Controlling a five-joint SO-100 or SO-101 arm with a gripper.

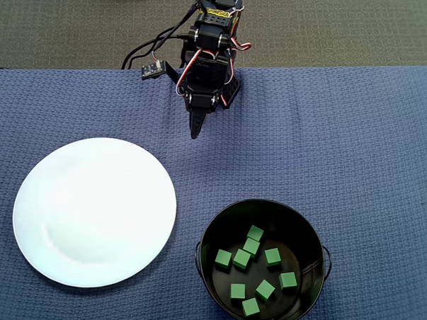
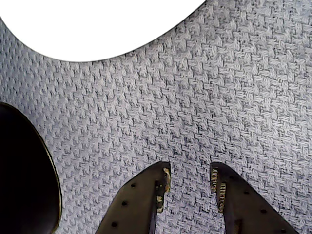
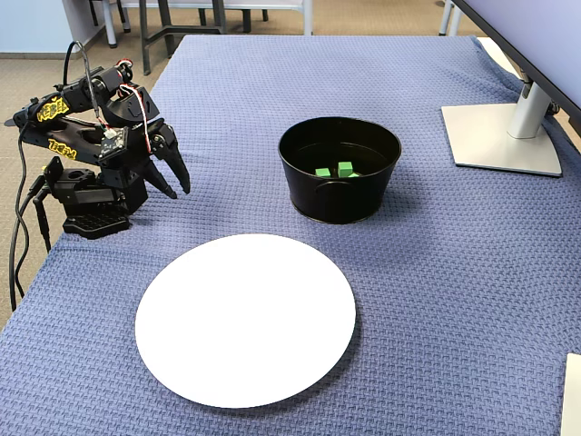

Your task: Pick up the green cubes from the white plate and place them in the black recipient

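The small matte green cubes [image 1: 251, 246] are lying inside the round glossy black metal pot [image 1: 205, 242] at lower right of the overhead view; the fingers [image 2: 165, 181] are hanging released and empty at the top centre, beside the bare large round white plate [image 1: 95, 211].

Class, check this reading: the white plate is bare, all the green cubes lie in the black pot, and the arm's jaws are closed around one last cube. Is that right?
Not quite. The jaws hold nothing: in the wrist view the gripper stands open over bare blue cloth. The rest holds: the overhead view shows the white plate bare and the green cubes lying in the black pot.
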